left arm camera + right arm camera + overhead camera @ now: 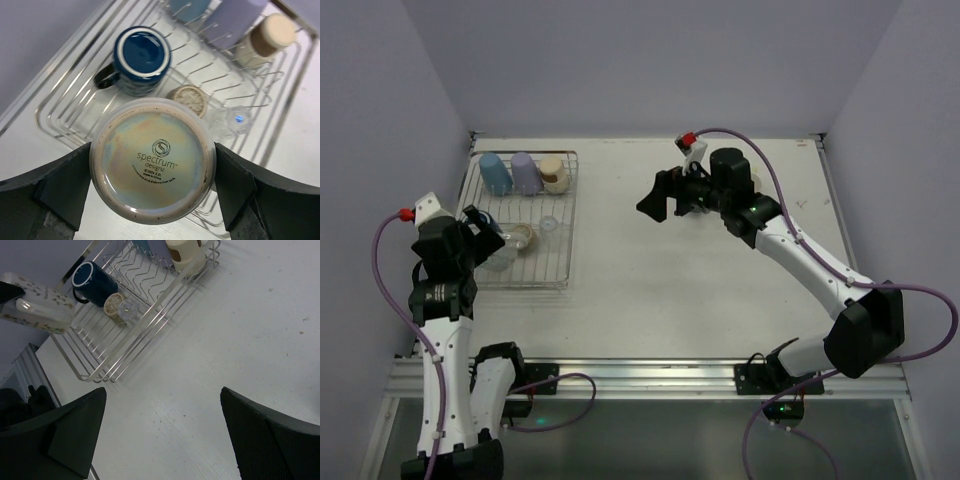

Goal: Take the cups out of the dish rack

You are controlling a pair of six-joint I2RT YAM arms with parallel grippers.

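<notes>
One cup (150,150) sits base-up in the left pincer (154,192), a finger pressed to each side, so I take it as grasped, over the near end of the rack (65,125). Just beyond it stand a navy mug (142,55), a speckled cup (187,99) and a glass (232,122). Farther off are a blue cup (192,7), a lavender cup (237,20) and a cream cup (270,35). I see cups set down on the bench (240,315), so unloading looks under way. Only the left wrist view shows the maker's stamp on the held base. Only the right wrist view shows its patterned side, and the right pincer (162,410) gaping, nothing in it.
</notes>
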